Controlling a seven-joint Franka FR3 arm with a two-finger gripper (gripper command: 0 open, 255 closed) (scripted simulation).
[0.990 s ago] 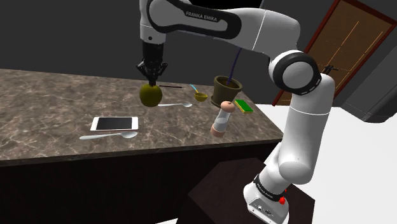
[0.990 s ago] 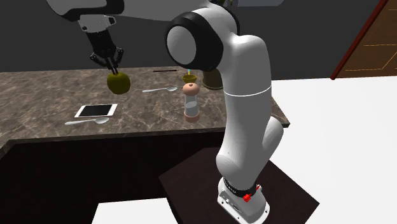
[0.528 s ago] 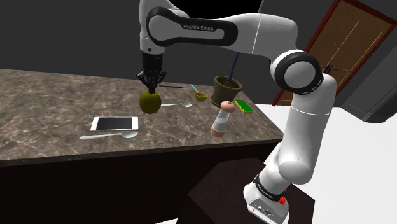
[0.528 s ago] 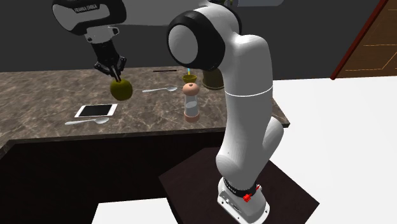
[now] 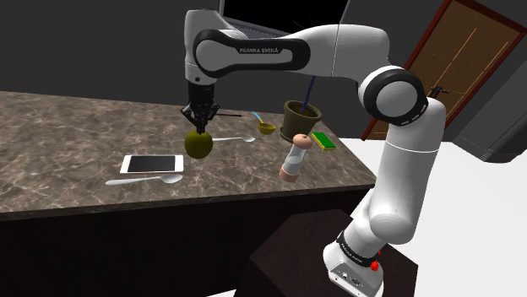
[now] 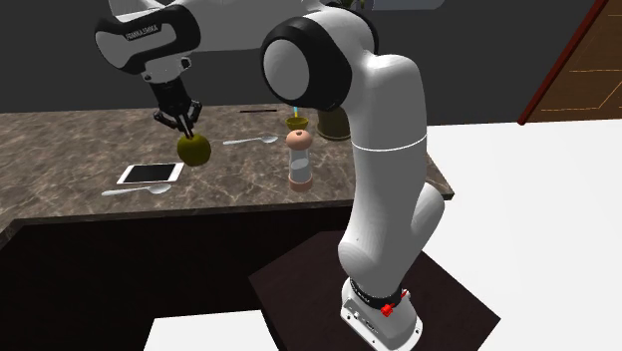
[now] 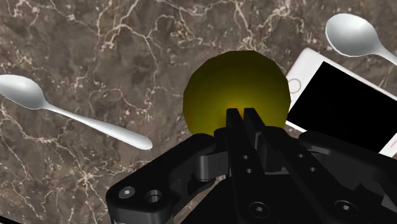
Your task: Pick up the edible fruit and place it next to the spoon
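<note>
Fruit (image 5: 198, 145), olive-green and round, hangs from the black gripper (image 5: 201, 128), whose fingers (image 7: 234, 124) pinch narrowly together on its top, holding it over the marble countertop (image 5: 51, 135). Below the gripper, on one side, lies a white smartphone (image 7: 337, 108) with a dark screen. Its corner is hidden behind the fruit in the wrist view, and a silver spoon (image 7: 356, 35) lies just past it. A second spoon (image 7: 70, 111) lies on the gripper's other side, apart from the fruit.

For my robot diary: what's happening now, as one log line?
black gripper: shut on round yellow-green fruit | fruit: held over brown marble counter, near white phone | silver spoons: two, untouched
</note>
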